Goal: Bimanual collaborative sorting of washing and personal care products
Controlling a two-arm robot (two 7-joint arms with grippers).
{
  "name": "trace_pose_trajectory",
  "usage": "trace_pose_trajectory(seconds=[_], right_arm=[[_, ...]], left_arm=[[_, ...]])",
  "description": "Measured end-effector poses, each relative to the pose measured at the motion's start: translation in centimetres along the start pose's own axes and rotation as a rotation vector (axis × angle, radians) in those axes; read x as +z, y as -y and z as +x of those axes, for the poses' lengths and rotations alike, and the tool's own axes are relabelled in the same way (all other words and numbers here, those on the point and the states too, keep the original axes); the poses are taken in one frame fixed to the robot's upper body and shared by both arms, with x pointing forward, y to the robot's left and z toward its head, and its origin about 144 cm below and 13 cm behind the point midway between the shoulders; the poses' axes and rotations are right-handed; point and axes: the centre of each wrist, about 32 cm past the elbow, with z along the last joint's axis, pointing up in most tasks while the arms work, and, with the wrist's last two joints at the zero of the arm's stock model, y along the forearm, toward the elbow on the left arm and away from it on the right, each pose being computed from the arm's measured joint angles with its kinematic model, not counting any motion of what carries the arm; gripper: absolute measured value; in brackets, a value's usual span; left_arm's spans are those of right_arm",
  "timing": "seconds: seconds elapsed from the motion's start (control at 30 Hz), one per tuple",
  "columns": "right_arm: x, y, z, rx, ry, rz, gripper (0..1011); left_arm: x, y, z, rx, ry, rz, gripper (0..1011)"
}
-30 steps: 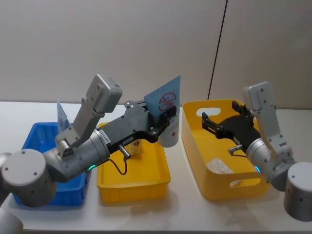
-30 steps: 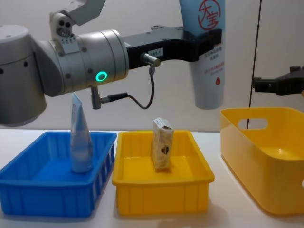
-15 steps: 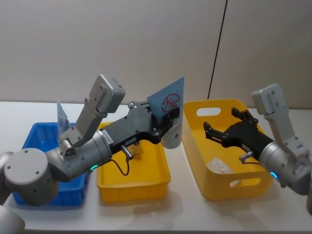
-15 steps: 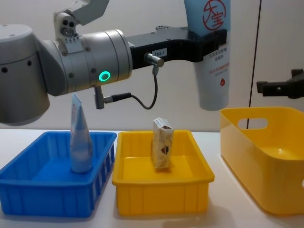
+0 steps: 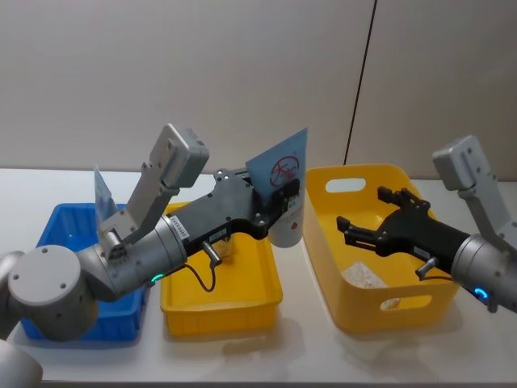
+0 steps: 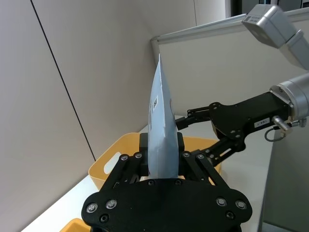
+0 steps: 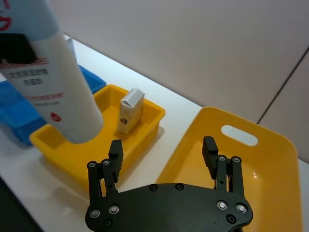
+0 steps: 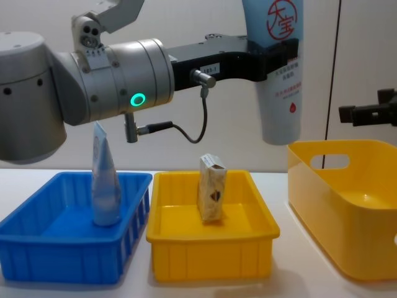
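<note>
Both grippers are up over the surface (image 5: pixel 242 360). The left gripper (image 5: pixel 281 196) has its jaws clamped on the red-logo tube (image 8: pixel 280 81), cap end down, above the small yellow bin's (image 5: pixel 218 311) 3 o'clock rim. The right gripper (image 5: pixel 361 212) hovers over the big yellow bin (image 5: pixel 355 307) at 3 o'clock, jaws apart. A carton (image 8: pixel 211 195) stands in the small bin. A second tube (image 8: pixel 104 186) stands in the blue bin (image 8: pixel 62 261) at 9 o'clock.

in the chest view the squeeze tube (image 8: pixel 280 81) runs off the 12 o'clock edge; the right gripper (image 8: pixel 366 113) is cut by the 3 o'clock edge. in the head view the left arm (image 5: pixel 137 259) hides most of the second tube (image 5: pixel 102 192). a pale thing (image 5: pixel 365 276) in the big yellow bin (image 5: pixel 355 311) is too blurred to name.
</note>
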Motion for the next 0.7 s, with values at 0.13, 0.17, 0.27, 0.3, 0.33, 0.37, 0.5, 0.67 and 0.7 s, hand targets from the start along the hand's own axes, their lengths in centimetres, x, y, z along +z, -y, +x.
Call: trace_pose_trajectory(seconds=[0.13,0.17,0.27,0.3,0.33,0.37,0.5,0.67,0.7], right_arm=[[0.4,0.3,0.4,0.057,0.003,0.0,1004],[0.4,0.3,0.5,0.069,0.004,0.001,1004],[0.7,0.4,0.8,0.112,0.008,0.001,1004],[0.8,0.4,0.8,0.126,0.008,0.002,1004],[0.9,0.4,0.9,0.146,0.01,0.003,1004],[1.0,0.4,0.9,0.156,0.012,0.003,1004],[1.3,0.3,1.1,0.215,0.018,0.005,1004],[1.6,-0.1,1.2,0.264,0.026,0.006,1004],[1.7,-0.2,1.2,0.28,0.03,0.006,1004]], left_arm=[[0.0,0.0,0.0,-0.001,0.0,0.0,248],[0.0,0.0,0.0,-0.001,0.0,0.0,248],[0.0,0.0,0.0,-0.002,0.0,0.0,248],[0.0,0.0,0.0,-0.002,0.0,0.0,248],[0.0,0.0,0.0,-0.002,0.0,0.0,248],[0.0,0.0,0.0,-0.002,0.0,0.0,248],[0.0,0.0,0.0,-0.002,0.0,0.0,248],[0.0,0.0,0.0,-0.003,0.0,0.0,248],[0.0,0.0,0.0,-0.003,0.0,0.0,248]])
